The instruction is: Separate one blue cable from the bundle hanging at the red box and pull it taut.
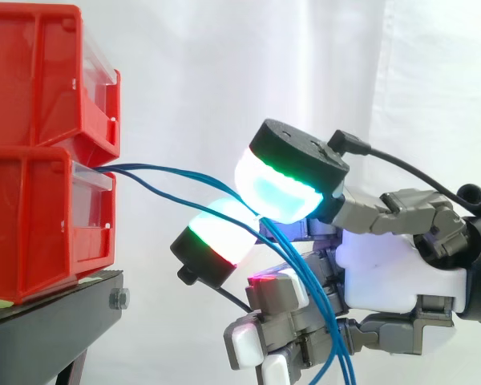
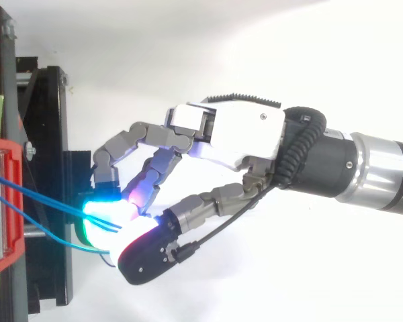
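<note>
Thin, glossy blue cables (image 1: 319,309) strung from the front of the lower red bin (image 1: 32,216), nipped between two thick glowing pads (image 1: 284,188) of the hand (image 1: 393,277), then dropping in a loose hank across the grey lower fingers. Fingers and thumb curled in, closed on the strands. Number of strands inside the pinch: cannot tell.

Pads rounded and translucent, lit cyan with green and red rims, backed by matt black caps. Fingers of grey, blocky segments.

Bins of shiny moulded plastic with clear front panels, the upper red bin (image 1: 32,72) stacked on the lower, both on a black stand (image 1: 56,309) with a bolt at its corner. Plain white curtain (image 1: 224,64) behind.

From the side: the height of the run, near level out of the bin, and the hang below the pinch.

From above: strands spread apart at the bin and converging at the pads, one sagging in a slack loop over the stand, with the dark wrist and silver arm (image 2: 379,171) entering from the right.
</note>
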